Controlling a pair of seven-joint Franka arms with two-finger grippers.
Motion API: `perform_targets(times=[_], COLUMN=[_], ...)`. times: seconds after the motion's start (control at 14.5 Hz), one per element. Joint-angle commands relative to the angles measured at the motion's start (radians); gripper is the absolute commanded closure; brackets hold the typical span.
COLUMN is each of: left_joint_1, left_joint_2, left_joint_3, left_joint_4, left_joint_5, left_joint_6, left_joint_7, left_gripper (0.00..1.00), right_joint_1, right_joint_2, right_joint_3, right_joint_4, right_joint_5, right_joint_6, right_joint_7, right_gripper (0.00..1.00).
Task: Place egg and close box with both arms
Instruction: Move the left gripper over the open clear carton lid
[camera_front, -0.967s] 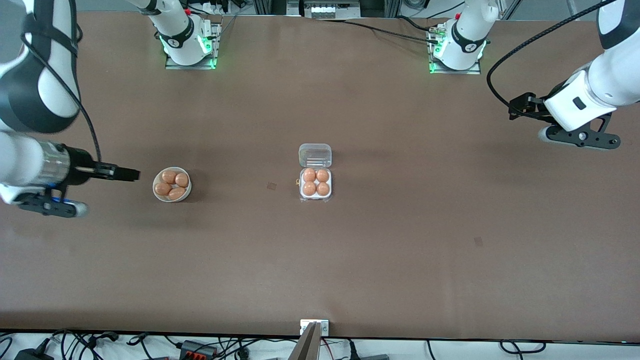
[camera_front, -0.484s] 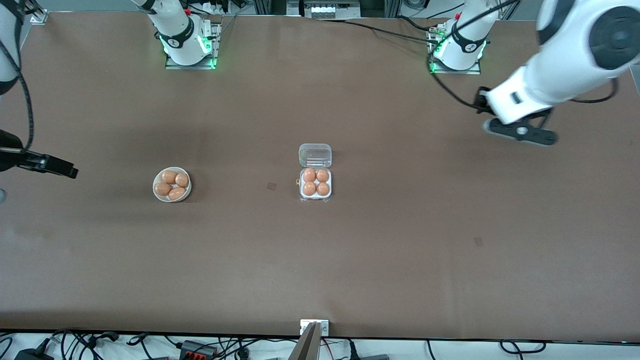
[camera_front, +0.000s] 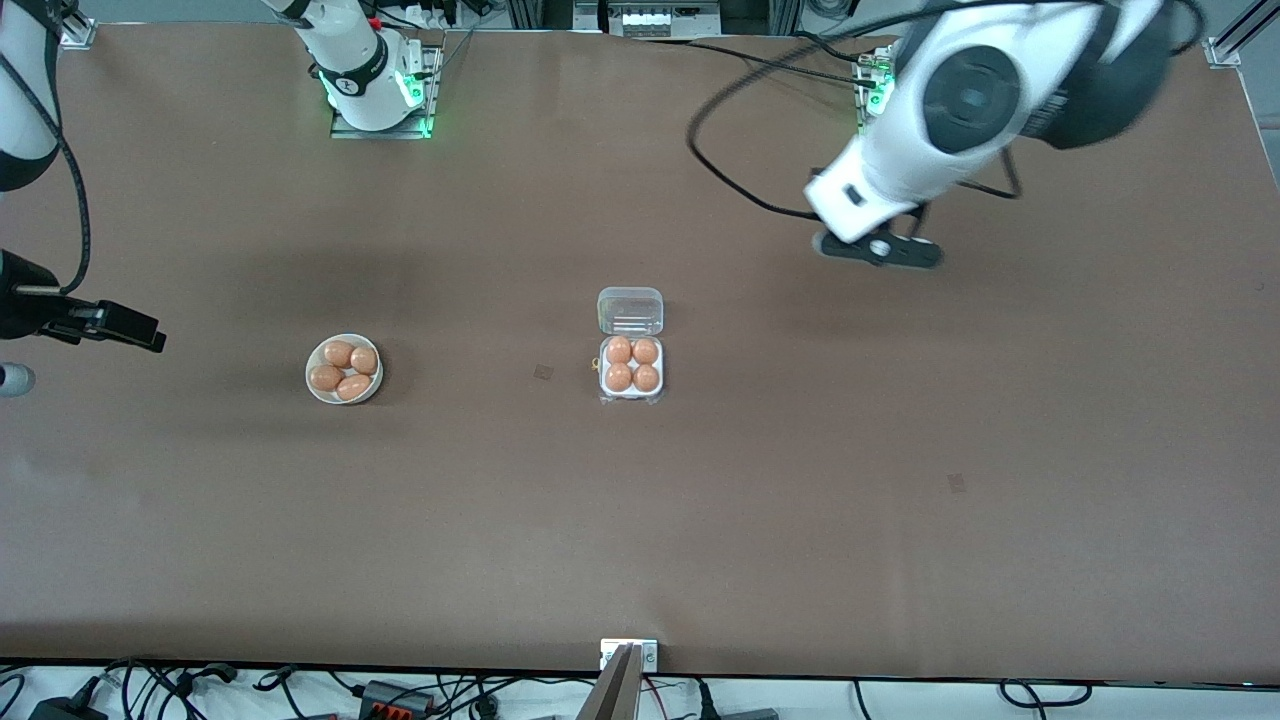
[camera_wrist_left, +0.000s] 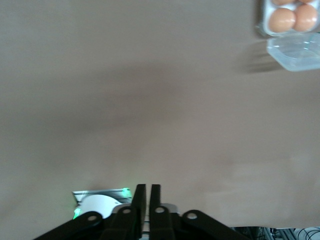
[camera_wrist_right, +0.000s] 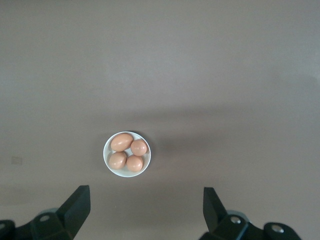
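Box (camera_front: 630, 370) is sitting mid-table, all four cells filled w/ eggs, lid (camera_front: 630, 311) lying open. Left gripper (camera_wrist_left: 145, 200), fingers together, is hovering over bare table toward the left arm's end. Right gripper (camera_wrist_right: 145, 212), fingers wide apart, is hanging near the bowl (camera_front: 344, 369). Risk: a one-sided push on the lid probably skids the light box.

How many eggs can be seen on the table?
8: four in the box, filling its cells, and four in the bowl toward the right arm's end. None appears hidden.
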Motion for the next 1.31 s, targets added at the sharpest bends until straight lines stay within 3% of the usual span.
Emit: perform_targets(times=[0.0,0.28,0.41,0.83,1.11,1.24], left_joint_1=[-0.095,-0.245,-0.299,-0.376,-0.4,-0.405], left_joint_2=[0.045,0.16,0.206,0.279,0.355,0.38], left_joint_3=[0.0,0.0,0.0,0.0,0.001,0.006], left_joint_4=[0.001,0.001,-0.008,-0.091,-0.094,-0.093], left_joint_5=[-0.025,-0.014,-0.009,0.093,0.104,0.179], left_joint_6=[0.096,0.271,0.355,0.624,0.748,0.794], left_joint_7=[-0.131,-0.363,-0.441,-0.521,-0.532,-0.54], left_gripper=[0.99,0.99,0.99,0.99,0.99,0.99], right_joint_1=[-0.008,-0.007,-0.005,-0.005,-0.005,-0.005], right_joint_2=[-0.147,-0.176,-0.198,-0.21,-0.209,-0.213], right_joint_3=[0.013,0.016,0.016,0.017,0.016,0.017], right_joint_4=[-0.229,-0.243,-0.237,-0.216,-0.219,-0.22], right_joint_5=[-0.022,-0.022,-0.022,-0.019,-0.019,-0.019], right_joint_6=[0.118,0.114,0.049,0.009,0.003,-0.003], right_joint_7=[-0.016,-0.013,-0.008,-0.023,-0.028,-0.028], right_gripper=[0.0,0.0,0.0,0.0,0.0,0.0])
